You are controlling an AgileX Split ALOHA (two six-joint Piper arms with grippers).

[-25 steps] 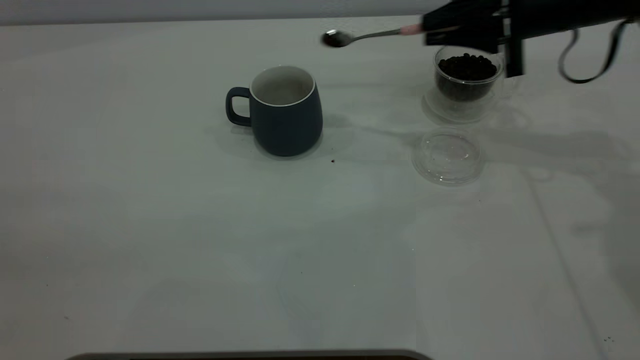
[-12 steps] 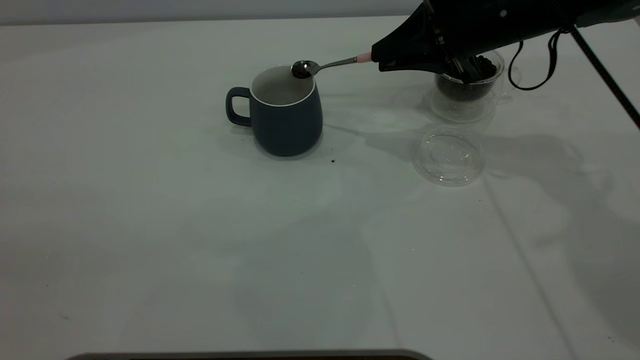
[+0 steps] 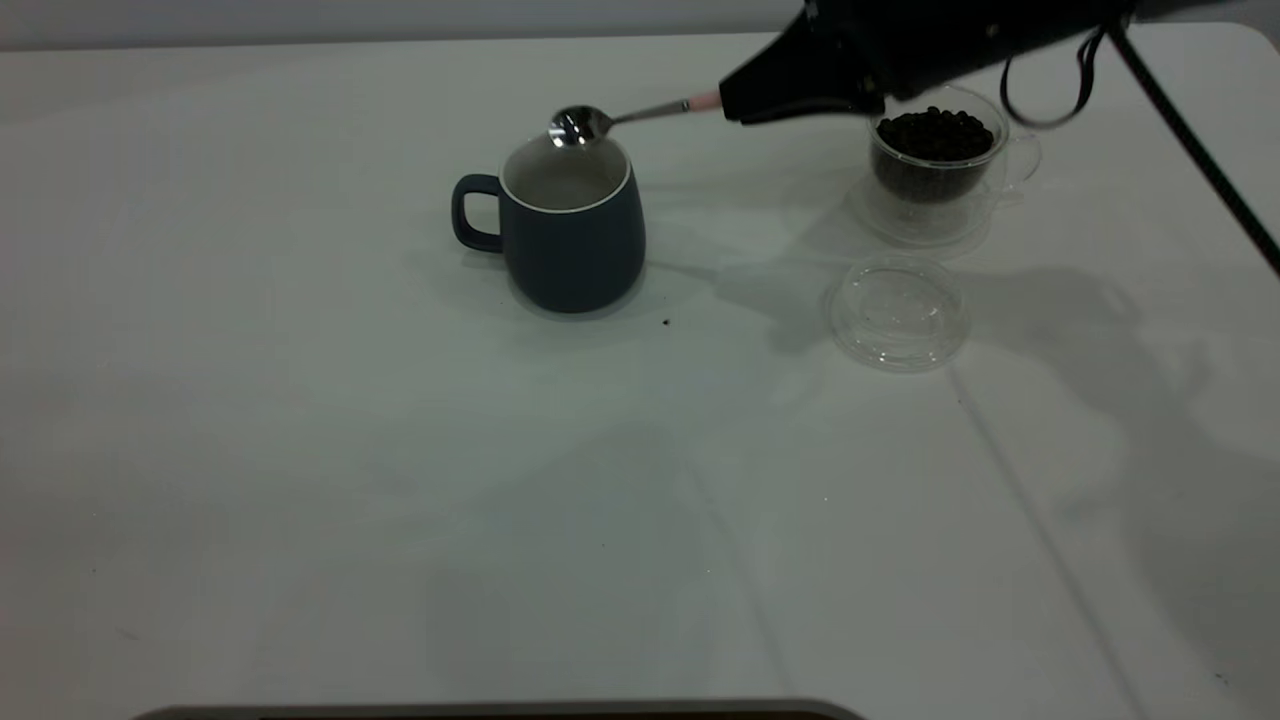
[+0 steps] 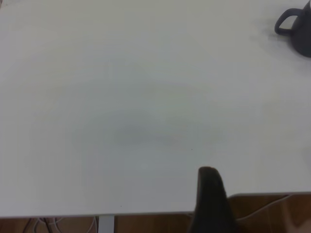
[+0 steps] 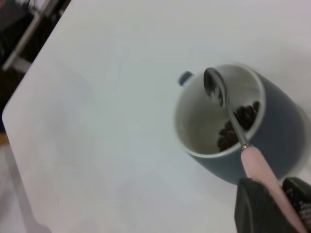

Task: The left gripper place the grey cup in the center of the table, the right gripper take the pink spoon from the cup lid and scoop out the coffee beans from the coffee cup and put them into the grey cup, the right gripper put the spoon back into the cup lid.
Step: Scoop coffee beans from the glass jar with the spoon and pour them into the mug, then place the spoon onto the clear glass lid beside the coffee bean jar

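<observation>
- While the right pincer (image 3: 735,100) stays clamped on the pink spoon (image 3: 620,117), its bowl hovers over the grey cup (image 3: 570,225), mid-worktop (image 3: 300,450).
- Coffee cup (image 3: 935,160) at 2 o'clock.

Grey cup (image 3: 572,222) sits upright toward the table's (image 3: 300,450) far edge, a few coffee beans (image 5: 238,124) inside. Pink spoon (image 3: 620,117) hangs over its rim, bowl empty. Coffee cup (image 3: 935,165), full of beans, is near the far right corner, cup lid (image 3: 895,312) just beside it.

Looks like a lab bench setup. Just a big plain white tabletop (image 3: 400,480) against a bare grey wall (image 3: 400,18), with loose cables (image 4: 43,224) underneath.
</observation>
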